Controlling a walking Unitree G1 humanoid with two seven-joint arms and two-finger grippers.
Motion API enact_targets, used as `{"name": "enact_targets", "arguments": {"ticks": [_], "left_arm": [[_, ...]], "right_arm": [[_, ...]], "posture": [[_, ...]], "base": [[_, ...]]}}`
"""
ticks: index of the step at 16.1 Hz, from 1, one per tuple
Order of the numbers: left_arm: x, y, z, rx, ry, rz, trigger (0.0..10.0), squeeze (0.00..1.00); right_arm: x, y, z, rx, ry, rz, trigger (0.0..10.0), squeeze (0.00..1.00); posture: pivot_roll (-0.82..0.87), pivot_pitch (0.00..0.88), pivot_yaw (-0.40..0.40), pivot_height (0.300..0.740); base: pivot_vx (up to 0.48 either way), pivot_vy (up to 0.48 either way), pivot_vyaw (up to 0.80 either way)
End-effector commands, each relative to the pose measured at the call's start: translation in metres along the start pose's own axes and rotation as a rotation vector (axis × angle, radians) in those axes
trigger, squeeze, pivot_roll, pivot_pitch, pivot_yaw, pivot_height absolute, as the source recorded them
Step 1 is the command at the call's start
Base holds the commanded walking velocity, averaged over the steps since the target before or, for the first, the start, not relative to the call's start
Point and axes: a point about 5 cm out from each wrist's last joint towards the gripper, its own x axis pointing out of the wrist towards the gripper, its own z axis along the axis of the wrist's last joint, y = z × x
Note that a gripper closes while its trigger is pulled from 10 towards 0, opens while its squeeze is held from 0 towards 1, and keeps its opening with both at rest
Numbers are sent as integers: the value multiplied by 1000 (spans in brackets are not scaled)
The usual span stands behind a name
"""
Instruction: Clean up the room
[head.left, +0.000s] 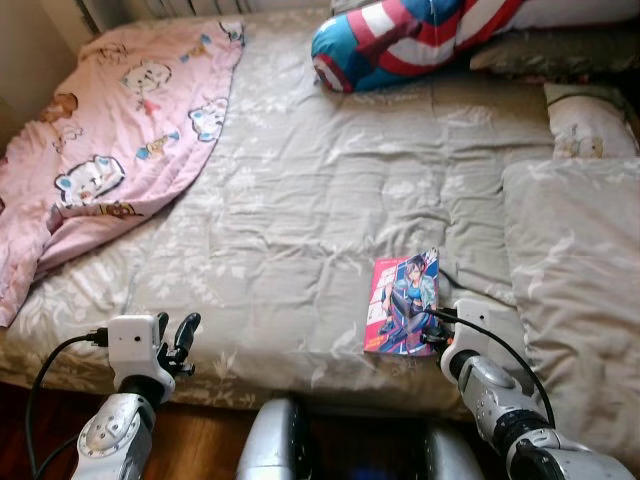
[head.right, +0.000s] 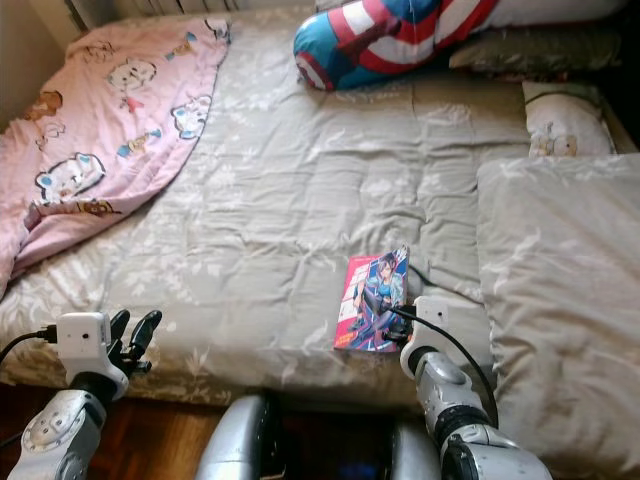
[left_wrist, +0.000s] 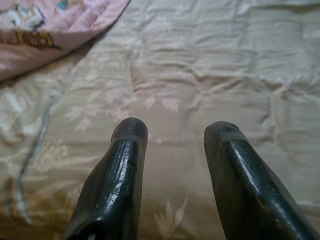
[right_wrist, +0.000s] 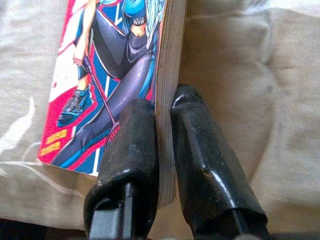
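Observation:
A paperback comic book (head.left: 405, 303) with a pink and blue cover lies on the grey quilt (head.left: 320, 200), near the bed's front edge on the right. My right gripper (head.left: 437, 330) is shut on the book's right side. In the right wrist view one finger lies over the cover (right_wrist: 115, 65) and the other is under the book, and the book's right side is tipped up off the quilt. My left gripper (head.left: 175, 335) hovers open over the front left edge of the bed. Between its fingertips (left_wrist: 131, 131) there is nothing but quilt.
A pink cartoon blanket (head.left: 110, 150) is crumpled over the bed's far left. A red, white and blue star-shield cushion (head.left: 410, 35) lies at the back. A large grey pillow (head.left: 580, 290) and a small pillow (head.left: 590, 125) sit on the right. Dark wooden floor (head.left: 200, 440) runs below the bed edge.

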Motion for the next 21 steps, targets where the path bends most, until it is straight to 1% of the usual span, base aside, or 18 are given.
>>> {"name": "enact_targets", "arguments": {"ticks": [1,6,9,10,11,12,13,16,17,18,20,21], "left_arm": [[-6,6,-2,0,21,12,10000,0],[-10,4,-3,2,40,12,10000,0],[-12,4,-3,1,46,13,10000,0],[-12,4,-3,1,48,14,10000,0],[-13,5,-3,2,50,16,10000,0],[-13,5,-3,2,51,16,10000,0],[-13,5,-3,1,54,18,10000,0],[-13,4,-4,-2,56,20,10000,0],[-13,3,-4,-4,56,19,10000,0],[-13,3,-5,-4,57,18,10000,0],[-12,3,-5,-5,58,19,10000,0],[-11,3,-5,-7,58,19,10000,0]], "right_arm": [[-2,0,-15,-7,65,-12,10000,0],[-2,-10,-6,-37,51,-58,10000,0],[-2,-12,-4,-42,46,-67,10000,0],[-2,-12,-3,-42,42,-70,10000,118],[-2,-13,-1,-47,34,-75,10000,584],[-2,-13,-1,-49,31,-77,10000,812],[-2,-13,1,-51,25,-83,10000,859],[-1,-14,8,-62,-5,-100,10000,843],[-1,-15,16,-82,-39,-118,10000,796],[-1,-15,19,-85,-50,-122,10000,765],[-1,-17,27,-92,-88,-140,10000,627],[-1,-18,33,-90,-119,-149,10000,0]], "posture": [[194,265,129,632],[195,280,132,632],[196,282,132,632],[197,286,134,632],[196,286,134,632],[198,288,134,632],[197,288,134,632],[198,288,132,632],[197,287,133,632],[197,287,133,632],[195,284,132,632],[192,279,130,632]], "base": [[0,0,0],[0,0,0],[0,0,0],[0,0,0],[0,0,0],[0,0,0],[0,0,0],[0,0,0],[0,0,0],[0,0,0],[0,0,0],[0,0,0]]}}
